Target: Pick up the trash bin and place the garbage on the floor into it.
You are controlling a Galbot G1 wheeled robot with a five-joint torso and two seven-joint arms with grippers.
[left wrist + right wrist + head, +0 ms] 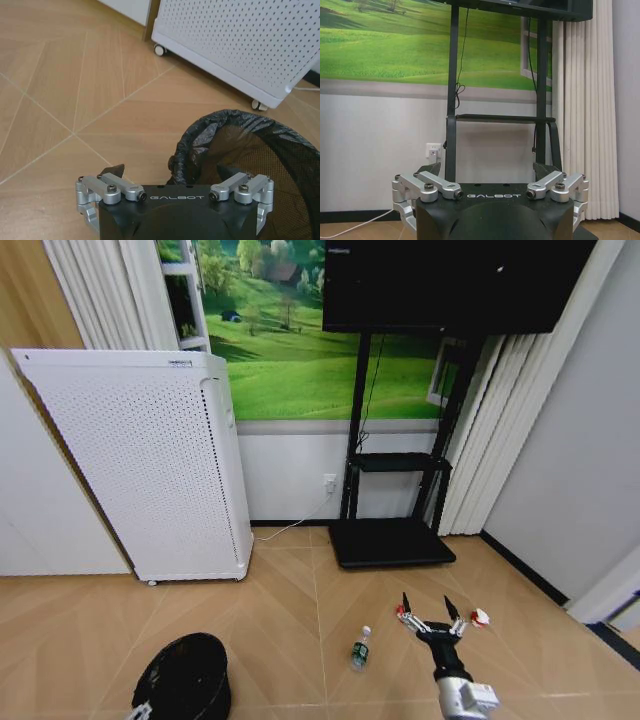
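Hovering low over the wood floor (pixel 90 630), my right claw (pixel 431 614) is spread wide, with 2 red-and-white scraps (pixel 479 618) beside its fingertips and the green bottle (pixel 360 648) just to its left. My left claw (pixel 177 172) hovers open at the trash bin's rim near the white perforated cabinet (pixel 150 460).

The right gripper (pixel 492 175) sits low in the right wrist view with its dark fingertips (pixel 431 170) spread wide apart, nothing between them. Beyond it stands a black stand (pixel 453 100) with a shelf (pixel 502 118) against a white wall, a wall socket (pixel 433 150) beside it, pale curtains (pixel 582 110) nearby
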